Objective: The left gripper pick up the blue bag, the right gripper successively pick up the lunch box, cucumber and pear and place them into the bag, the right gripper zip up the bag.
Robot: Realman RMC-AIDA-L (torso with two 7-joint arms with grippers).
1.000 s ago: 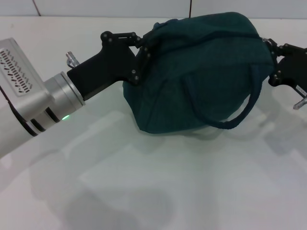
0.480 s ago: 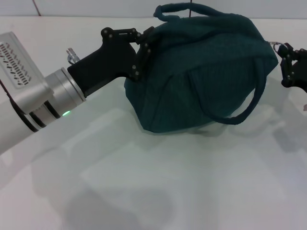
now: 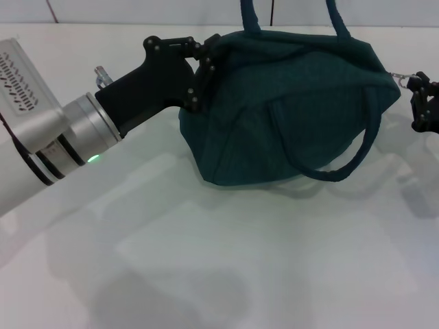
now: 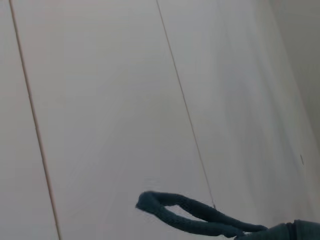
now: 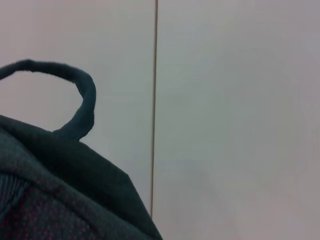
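Head view shows the blue bag [image 3: 288, 110], a bulging dark teal fabric holdall with a fine woven texture, sitting on the white table [image 3: 206, 260] at the far middle of the scene. Its top runs closed from end to end, and the cloth falls in soft folds down to a rounded base that rests on the glossy tabletop. Two rope-like handles are attached: the near handle [image 3: 357, 154] droops in a loop down the front right of the bag, while the far handle [image 3: 250, 17] stands upright and runs out past the top of the picture. At the bag's right tip a small metal ring zipper pull [image 3: 405, 77] sticks out.

At the bag's left end, the left gripper [image 3: 204, 65], a black claw of screw-studded links, is clenched on the fabric of the upper left corner, its fingers pressed into the cloth. Behind it comes a blocky black body and then a thick silver cylindrical wrist [image 3: 75, 133] with dark bands and a small green light, stretching toward the near left.

At the right edge, the right gripper [image 3: 425, 106] is only partly visible, black and studded, its fingers closed on the zipper pull at the bag's right tip.

From the left wrist, one curved teal handle shows against a pale panelled wall [image 4: 150, 100]. From the right wrist, the bag's textured cloth fills the corner, a handle arching above it.
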